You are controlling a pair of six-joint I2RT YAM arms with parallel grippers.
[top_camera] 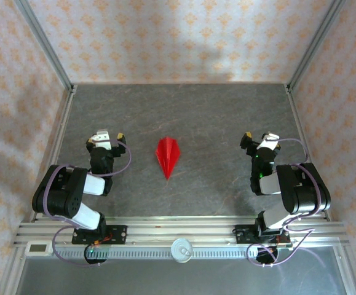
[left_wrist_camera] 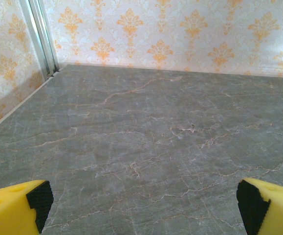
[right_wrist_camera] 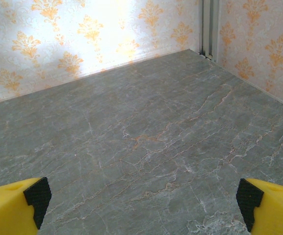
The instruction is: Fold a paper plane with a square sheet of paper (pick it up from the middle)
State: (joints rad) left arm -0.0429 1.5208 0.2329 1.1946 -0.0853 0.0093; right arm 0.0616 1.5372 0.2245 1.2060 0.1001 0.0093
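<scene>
Midway across the counter (top_camera: 214, 117), between the two arms, lay the paper plane (top_camera: 167, 157): flat, red, folded to a narrow dart with a centre crease, sharp tip toward the near edge. It lay apart from both arms. Left pincer (top_camera: 106, 136) sat well off to its left and right pincer (top_camera: 261, 136) well off to its right, both aimed at the far wall. Each arm was folded back, elbow close to the base rail (top_camera: 178, 230), forearm reaching forward.

Left wrist view: left pincer (left_wrist_camera: 141, 200) spread wide, yellow fingertips (left_wrist_camera: 14, 208) in the bottom corners, bare grey counter between them, gripping nothing. Right wrist view: right pincer (right_wrist_camera: 142, 198) likewise wide apart and empty, fingertips (right_wrist_camera: 268, 205) at the frame's lower corners.
</scene>
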